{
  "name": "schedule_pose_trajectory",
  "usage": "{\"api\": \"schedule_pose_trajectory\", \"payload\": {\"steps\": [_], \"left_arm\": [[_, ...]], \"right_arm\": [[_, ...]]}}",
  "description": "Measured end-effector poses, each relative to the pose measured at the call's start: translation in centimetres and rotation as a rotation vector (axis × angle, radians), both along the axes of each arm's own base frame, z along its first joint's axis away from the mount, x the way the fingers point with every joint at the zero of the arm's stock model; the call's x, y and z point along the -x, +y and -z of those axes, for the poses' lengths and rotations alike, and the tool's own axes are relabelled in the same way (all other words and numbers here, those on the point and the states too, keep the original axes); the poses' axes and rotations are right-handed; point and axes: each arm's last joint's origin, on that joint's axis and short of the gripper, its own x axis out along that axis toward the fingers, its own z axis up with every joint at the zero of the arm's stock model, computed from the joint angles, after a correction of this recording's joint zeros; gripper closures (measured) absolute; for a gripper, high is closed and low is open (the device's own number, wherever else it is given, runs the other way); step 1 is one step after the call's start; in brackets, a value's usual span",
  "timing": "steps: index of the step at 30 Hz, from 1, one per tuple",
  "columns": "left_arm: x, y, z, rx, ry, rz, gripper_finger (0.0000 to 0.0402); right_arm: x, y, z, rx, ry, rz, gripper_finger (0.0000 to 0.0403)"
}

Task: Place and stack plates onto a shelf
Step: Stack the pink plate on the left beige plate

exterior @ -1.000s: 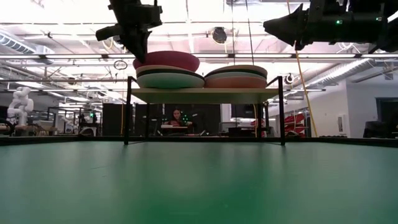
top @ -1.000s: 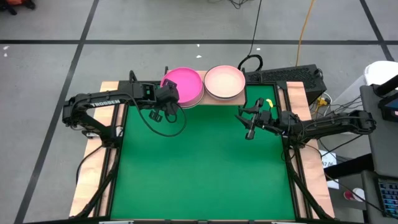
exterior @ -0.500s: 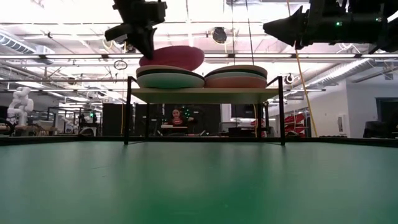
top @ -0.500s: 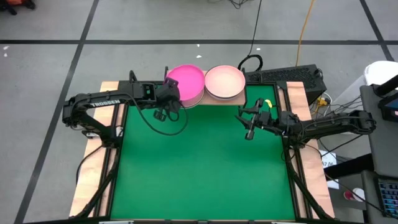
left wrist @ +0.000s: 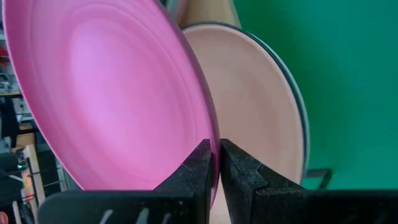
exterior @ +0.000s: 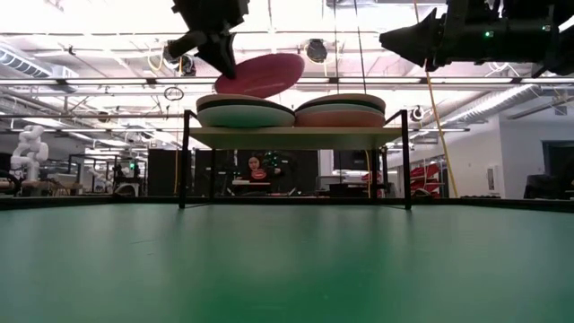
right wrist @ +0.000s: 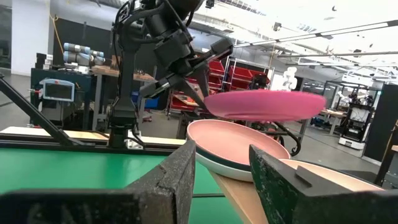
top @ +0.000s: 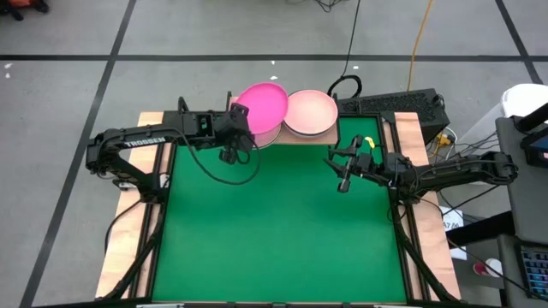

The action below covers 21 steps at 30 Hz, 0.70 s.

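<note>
Now, left gripper [left wrist: 215, 163]: fingers pinched on the near rim of the magenta plate [top: 262, 106], held tilted above the left stack [exterior: 245, 112].
Risk: one-edge grip; the plate could swing or slip, catching the right stack [exterior: 340, 110].
Right gripper [top: 343, 183]: fingers spread, empty, waiting over the mat's right side.
Shelf [exterior: 296, 136]: far edge, bearing both stacks.
Count: one plate aloft, two stacks; plates per stack unclear.
</note>
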Motion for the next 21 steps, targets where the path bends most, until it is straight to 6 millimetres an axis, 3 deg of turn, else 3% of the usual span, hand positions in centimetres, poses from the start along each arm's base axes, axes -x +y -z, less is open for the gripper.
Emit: {"api": "schedule_pose_trajectory", "payload": {"steps": [16,21], "left_arm": [[-1.2,0.3,-1.3,-0.037,-0.191,-0.008,0.0371],[-1.1,0.2,-1.1,0.050,-0.256,-0.110,0.0371]], "right_arm": [[0.0,0.0,0.0,0.000,0.000,0.000,0.0271],[0.0,0.0,0.0,0.000,0.000,0.000,0.0271]]}}
